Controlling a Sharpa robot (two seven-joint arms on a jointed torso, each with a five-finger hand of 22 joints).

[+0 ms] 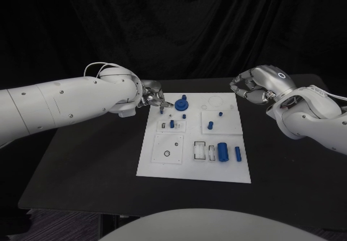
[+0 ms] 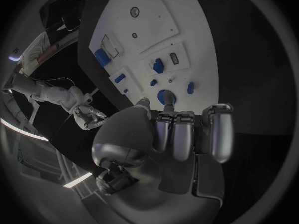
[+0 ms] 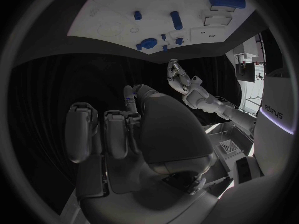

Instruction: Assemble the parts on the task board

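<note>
Left hand (image 1: 153,97) sits at the white task board (image 1: 163,163)'s 11 o'clock corner, fingertips down beside the round blue part (image 1: 181,105) at the board's 12 o'clock end; whether they pinch anything, I cannot tell. In its wrist view the fingers (image 2: 187,129) hang just above that blue disc (image 2: 166,96). Right hand (image 1: 254,85) hovers off the board's 1 o'clock corner, over black table (image 1: 87,165), fingers curled in on nothing. A big blue cylinder (image 1: 223,151) and a slimmer blue peg (image 1: 238,154) lie toward 5 o'clock; a short peg (image 1: 210,125) stands near the centre.
</note>
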